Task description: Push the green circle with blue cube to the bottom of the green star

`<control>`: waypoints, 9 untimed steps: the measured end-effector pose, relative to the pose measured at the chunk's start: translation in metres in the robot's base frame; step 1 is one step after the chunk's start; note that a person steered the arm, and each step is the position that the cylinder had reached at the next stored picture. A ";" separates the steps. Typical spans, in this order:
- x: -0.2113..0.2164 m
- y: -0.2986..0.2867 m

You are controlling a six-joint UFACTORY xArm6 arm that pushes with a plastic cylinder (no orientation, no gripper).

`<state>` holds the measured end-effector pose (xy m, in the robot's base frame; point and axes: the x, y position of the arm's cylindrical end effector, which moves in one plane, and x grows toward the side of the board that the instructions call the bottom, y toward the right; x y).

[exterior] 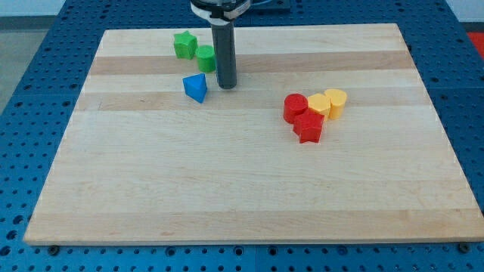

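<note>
The green star (184, 44) lies near the view's top left of the wooden board (242, 189). The green circle (205, 57) sits just right of and below the star, touching or nearly touching it. The blue triangle (196, 88) lies below the circle, apart from it. My tip (227, 85) stands on the board just right of the blue triangle and below right of the green circle; the rod's shaft hides the circle's right edge.
A cluster at the view's right holds a red circle (295, 106), a red star (308, 126), a yellow pentagon-like block (318, 105) and a yellow heart (336, 101). The board lies on a blue perforated table (30, 91).
</note>
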<state>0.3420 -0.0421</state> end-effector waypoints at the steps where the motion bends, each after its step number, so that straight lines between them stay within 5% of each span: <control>1: -0.017 0.000; 4: -0.034 0.058; 9: -0.071 -0.018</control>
<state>0.2710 -0.0598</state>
